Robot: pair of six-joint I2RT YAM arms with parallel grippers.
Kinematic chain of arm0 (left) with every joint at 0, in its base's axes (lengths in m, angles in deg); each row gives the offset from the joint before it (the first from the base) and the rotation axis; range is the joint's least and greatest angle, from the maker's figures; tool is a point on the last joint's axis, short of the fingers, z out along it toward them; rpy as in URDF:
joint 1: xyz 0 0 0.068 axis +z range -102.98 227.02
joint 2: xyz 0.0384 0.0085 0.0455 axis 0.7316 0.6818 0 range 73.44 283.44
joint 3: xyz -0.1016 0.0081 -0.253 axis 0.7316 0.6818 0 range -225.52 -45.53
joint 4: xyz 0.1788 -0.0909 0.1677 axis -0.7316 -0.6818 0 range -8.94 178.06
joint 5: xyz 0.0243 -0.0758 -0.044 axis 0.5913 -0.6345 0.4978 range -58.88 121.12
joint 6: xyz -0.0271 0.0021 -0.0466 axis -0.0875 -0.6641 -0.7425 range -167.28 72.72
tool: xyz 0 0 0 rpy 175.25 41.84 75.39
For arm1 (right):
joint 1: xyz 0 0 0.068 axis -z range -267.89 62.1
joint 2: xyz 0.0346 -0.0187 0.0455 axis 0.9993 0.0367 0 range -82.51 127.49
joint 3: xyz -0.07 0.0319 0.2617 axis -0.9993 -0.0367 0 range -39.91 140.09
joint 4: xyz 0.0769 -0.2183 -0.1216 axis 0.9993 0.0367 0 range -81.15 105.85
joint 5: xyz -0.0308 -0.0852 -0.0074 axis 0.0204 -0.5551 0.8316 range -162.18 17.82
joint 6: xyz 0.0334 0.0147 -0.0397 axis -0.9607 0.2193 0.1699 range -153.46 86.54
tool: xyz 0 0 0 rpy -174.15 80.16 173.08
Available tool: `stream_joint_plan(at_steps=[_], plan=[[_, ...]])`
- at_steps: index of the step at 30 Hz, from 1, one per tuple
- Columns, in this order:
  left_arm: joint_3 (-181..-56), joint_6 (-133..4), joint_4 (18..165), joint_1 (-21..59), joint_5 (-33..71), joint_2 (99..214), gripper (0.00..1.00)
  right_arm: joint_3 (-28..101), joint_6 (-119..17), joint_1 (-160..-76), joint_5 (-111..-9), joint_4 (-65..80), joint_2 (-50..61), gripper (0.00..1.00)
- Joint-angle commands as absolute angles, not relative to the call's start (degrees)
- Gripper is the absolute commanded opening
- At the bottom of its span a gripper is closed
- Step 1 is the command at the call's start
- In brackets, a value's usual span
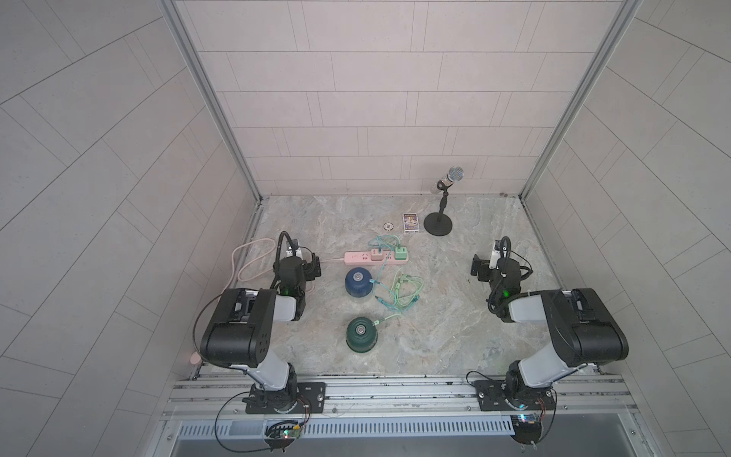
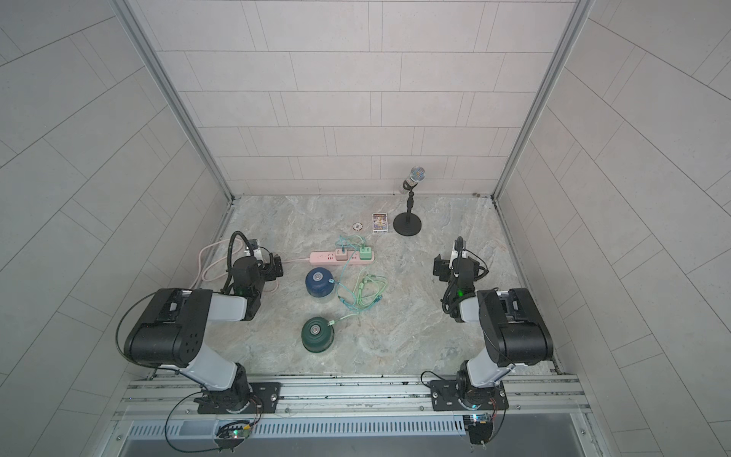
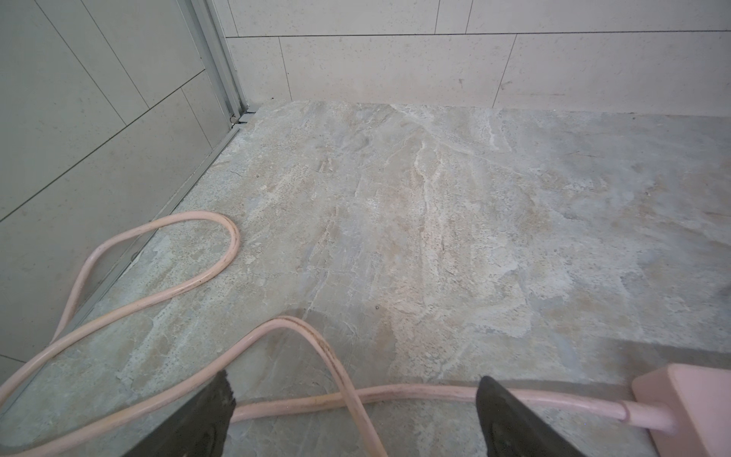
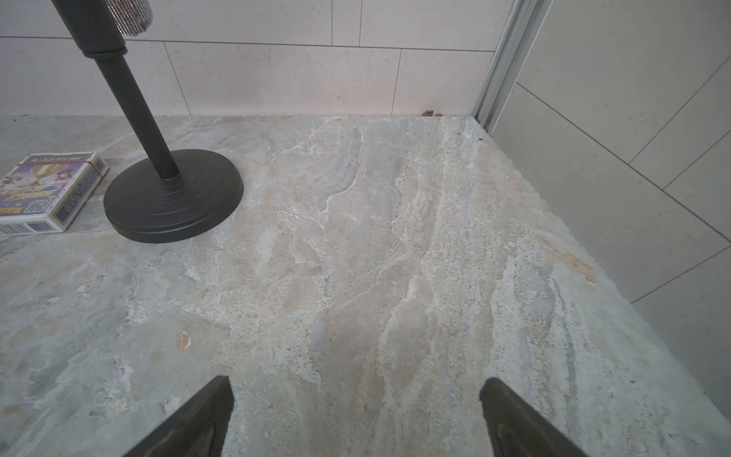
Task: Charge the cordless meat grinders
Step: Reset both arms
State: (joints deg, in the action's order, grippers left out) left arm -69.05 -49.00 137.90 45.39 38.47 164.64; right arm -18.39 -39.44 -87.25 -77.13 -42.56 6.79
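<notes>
Since each grinder shows a cable end at its side, the task reads as at or near its finish.

Positions:
- Dark blue grinder (image 1: 358, 281) stands upright near the table centre, just in front of the pink power strip (image 1: 356, 257).
- Dark green grinder (image 1: 360, 334) stands upright nearer the robot, apart from the blue one.

Wiring:
- A teal cable (image 1: 374, 280) leads from the pink adapter (image 1: 376, 254) on the strip to a plug touching the blue dome's side.
- A pale green cable (image 1: 389, 316) leads from the green adapter (image 1: 402, 253) to a plug touching the green dome's side.
- The slack of both lies in a loose tangle on the table beside the blue unit.
- Whether either plug is fully seated is too small to tell.

Grippers:
- Left gripper (image 3: 355, 382) has its jaws spread wide with nothing between them. It hangs low over the strip's pink cord (image 3: 158, 300), next to the strip's end and clear of both grinders.
- Right gripper (image 4: 355, 383) also has its jaws spread wide and is empty. It sits over bare table (image 4: 395, 257), near the microphone stand (image 4: 174, 198) and a card box (image 4: 47, 190).

Judgement:
- Both arms sit out at the sides, probably so that no finger snags the slack loops.
- Each grinder's port side faces the tangle, which lets the leads reach without strain.

Risk: any sweep through the centre could catch a loop and pull a plug out.
</notes>
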Motion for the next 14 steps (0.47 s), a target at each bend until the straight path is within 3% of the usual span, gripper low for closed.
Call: stream_joint_plan(at_steps=[1,14], plan=[[-68.4,-47.46,139.91,44.93,39.37,163.96,1.0,-19.18,-38.41,-87.46,-76.82,-46.58,7.5,0.99],[-68.47,-47.89,139.98,45.63,37.62,164.0,1.0,-18.91,-38.39,-87.46,-76.93,-45.68,7.32,0.99]])
